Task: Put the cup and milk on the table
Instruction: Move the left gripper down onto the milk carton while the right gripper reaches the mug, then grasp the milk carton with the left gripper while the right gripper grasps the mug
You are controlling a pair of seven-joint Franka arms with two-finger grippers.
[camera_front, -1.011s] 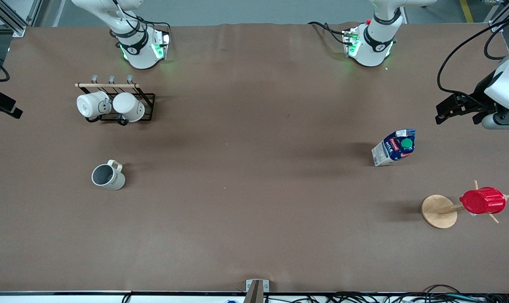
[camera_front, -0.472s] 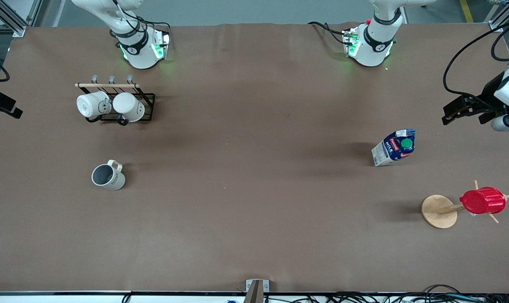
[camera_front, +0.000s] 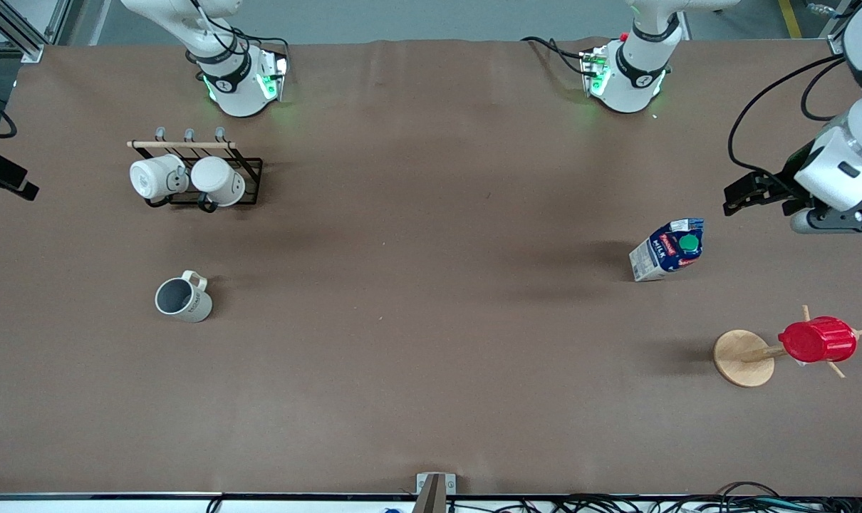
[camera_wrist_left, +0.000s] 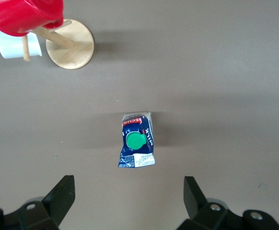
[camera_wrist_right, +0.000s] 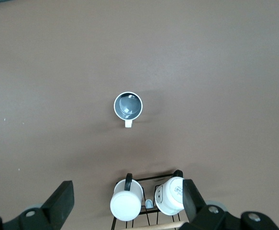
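The white cup (camera_front: 182, 298) stands upright on the brown table (camera_front: 431, 342) toward the right arm's end, grey inside showing; it also shows in the right wrist view (camera_wrist_right: 128, 106). The blue-and-white milk (camera_front: 668, 249) with its green cap stands on the table toward the left arm's end, also seen in the left wrist view (camera_wrist_left: 137, 140). My left gripper (camera_front: 739, 194) is open and empty, up over the table beside the milk (camera_wrist_left: 127, 186). My right gripper (camera_wrist_right: 126, 191) is open and empty, high over the mug rack; its tip shows at the left edge of the front view.
A black wire rack (camera_front: 249, 171) with two white mugs (camera_front: 217, 181) stands near the right arm's base, farther from the camera than the cup. A red ribbed cup (camera_front: 817, 340) hangs on a wooden stand (camera_front: 743, 358), nearer the camera than the milk.
My left gripper drew off toward the table's end, then came back toward the milk. The cup, the milk and the right arm have not moved.
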